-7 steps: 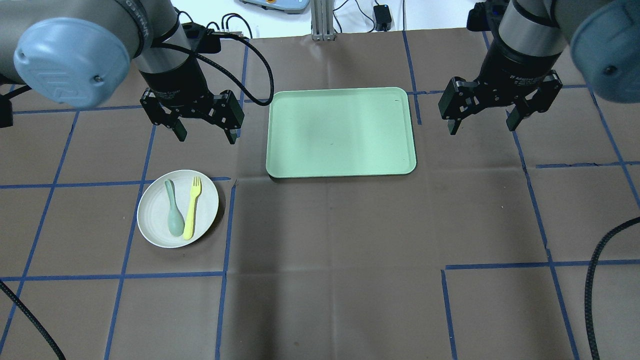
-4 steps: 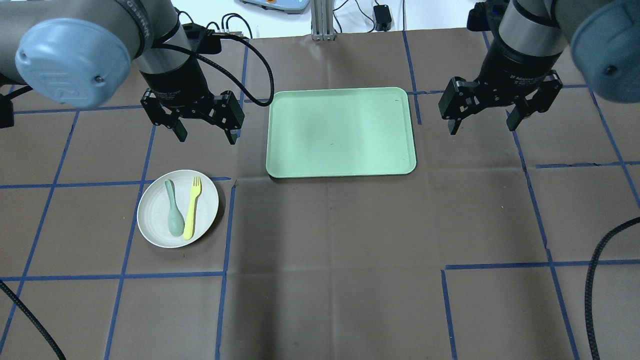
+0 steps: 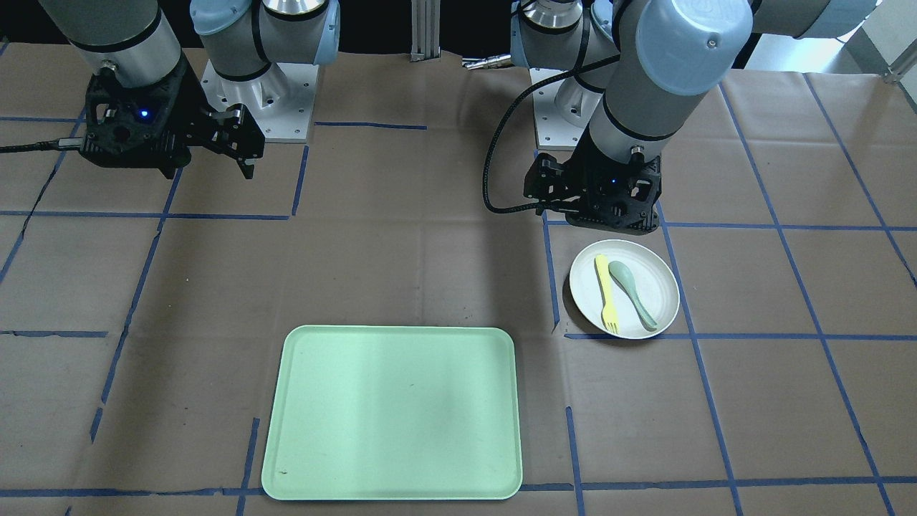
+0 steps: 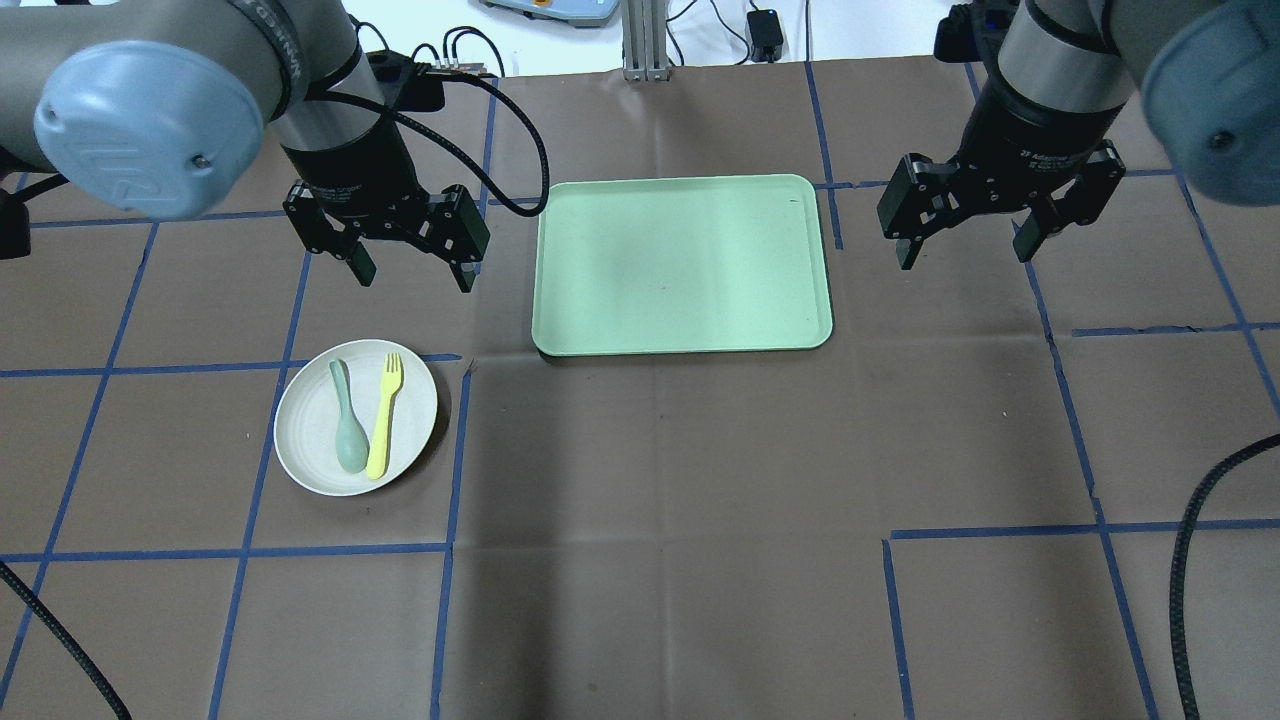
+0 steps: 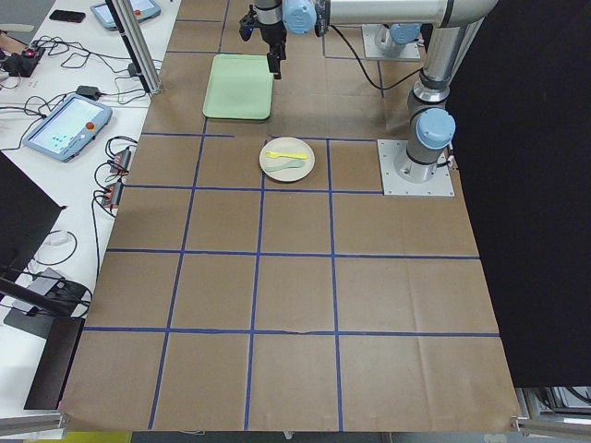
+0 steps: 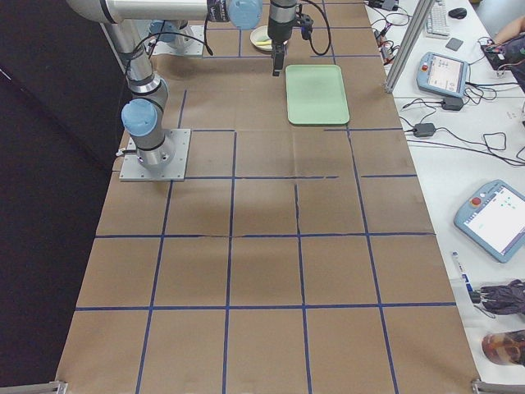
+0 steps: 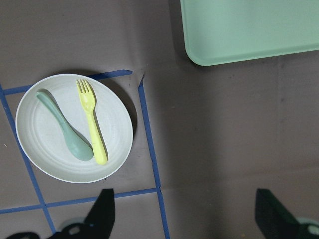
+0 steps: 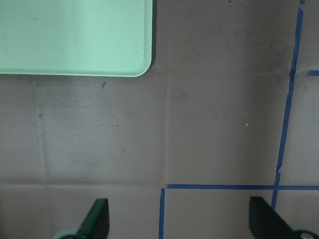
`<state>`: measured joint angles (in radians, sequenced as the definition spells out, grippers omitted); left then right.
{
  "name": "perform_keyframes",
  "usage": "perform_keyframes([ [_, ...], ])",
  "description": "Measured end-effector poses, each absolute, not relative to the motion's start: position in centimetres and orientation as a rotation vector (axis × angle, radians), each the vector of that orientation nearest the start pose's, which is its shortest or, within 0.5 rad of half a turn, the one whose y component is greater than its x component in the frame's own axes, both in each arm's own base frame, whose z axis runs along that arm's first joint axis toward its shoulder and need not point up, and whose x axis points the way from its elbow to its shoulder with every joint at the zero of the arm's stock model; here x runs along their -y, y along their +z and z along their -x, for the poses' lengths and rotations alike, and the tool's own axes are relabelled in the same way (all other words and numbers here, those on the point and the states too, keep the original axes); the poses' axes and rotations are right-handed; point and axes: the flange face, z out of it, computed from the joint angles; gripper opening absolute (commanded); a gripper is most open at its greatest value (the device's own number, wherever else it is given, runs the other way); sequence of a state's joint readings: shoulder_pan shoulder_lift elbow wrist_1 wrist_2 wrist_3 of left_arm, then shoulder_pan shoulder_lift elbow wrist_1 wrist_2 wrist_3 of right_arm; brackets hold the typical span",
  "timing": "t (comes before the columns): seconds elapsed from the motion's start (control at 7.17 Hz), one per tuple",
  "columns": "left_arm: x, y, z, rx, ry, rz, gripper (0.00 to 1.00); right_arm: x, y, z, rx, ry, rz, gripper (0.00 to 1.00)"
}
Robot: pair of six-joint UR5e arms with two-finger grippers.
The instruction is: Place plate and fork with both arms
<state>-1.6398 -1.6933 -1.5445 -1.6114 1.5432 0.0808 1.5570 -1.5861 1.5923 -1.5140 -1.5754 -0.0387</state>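
Brown paper [image 4: 650,450] crossed with blue tape covers the table, and from where I stand none of the job looks done yet. The plate [image 4: 300,425] sits flat on the paper on the robot's left side. The fork [image 4: 383,415] lies in it alongside a grey-green spoon [image 4: 348,425], its tines pointing away from the robot. A pale green tray [image 4: 680,265] lies farther out near the middle, well apart from the plate, with neither plate nor fork on it.

The left gripper [image 4: 413,276] hangs in the air near the plate, short of the tray, its fingers spread wide around nothing. The right gripper [image 4: 964,254] hovers off the tray's right side, spread just as wide and just as empty, far from the plate.

So I'd say the whole task is ahead: taking up the plate, picking the fork out from beside the spoon, and setting both down, most likely on the tray. The left arm looks better placed to start.
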Motion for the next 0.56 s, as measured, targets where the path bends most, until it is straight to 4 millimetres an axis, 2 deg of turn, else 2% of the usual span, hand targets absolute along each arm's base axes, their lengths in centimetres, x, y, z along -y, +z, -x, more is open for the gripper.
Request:
perform_keyframes([
  [0.56,52.18,42.82,17.18,-3.154,0.219,-0.235,1.0,48.06,47.96,-12.62,-3.143,0.098,0.039,1.0],
])
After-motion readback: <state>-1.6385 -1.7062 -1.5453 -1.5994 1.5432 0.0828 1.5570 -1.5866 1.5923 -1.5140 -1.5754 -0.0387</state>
